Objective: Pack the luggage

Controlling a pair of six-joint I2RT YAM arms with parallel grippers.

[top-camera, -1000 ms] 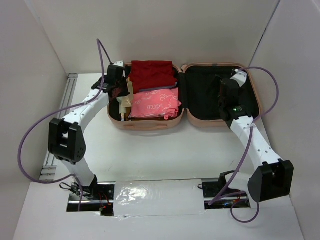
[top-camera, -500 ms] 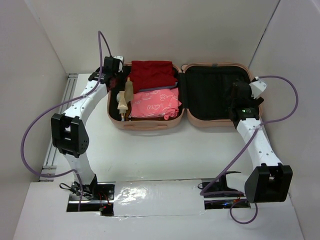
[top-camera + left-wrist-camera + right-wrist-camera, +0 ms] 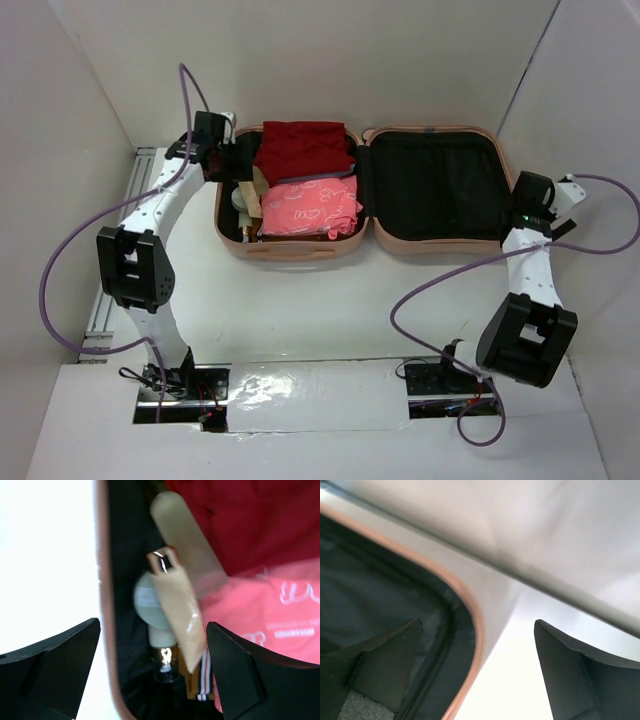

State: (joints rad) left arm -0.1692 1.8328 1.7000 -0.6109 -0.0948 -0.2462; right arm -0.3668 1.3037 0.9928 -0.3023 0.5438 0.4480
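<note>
On the white table [image 3: 330, 310]: pale peach-pink hard-shell suitcase [image 3: 300, 248] lies open between both grippers.
Left gripper [image 3: 152, 630]: jaws wide, empty, over suitcase's left edge.
Right gripper [image 3: 477, 625]: jaws wide, empty, beside suitcase's right edge.

A robotics lab test cell: plain white panels [image 3: 400, 50] enclose a white table [image 3: 330, 310], aluminium rail [image 3: 98, 322] at left.

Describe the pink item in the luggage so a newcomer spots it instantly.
Find the open peach luggage at the table's far side; only its left half is filled. The pink bundle fills the near part of that half, in front of the red cloth. It alone is bright pink with white line drawings.
</note>
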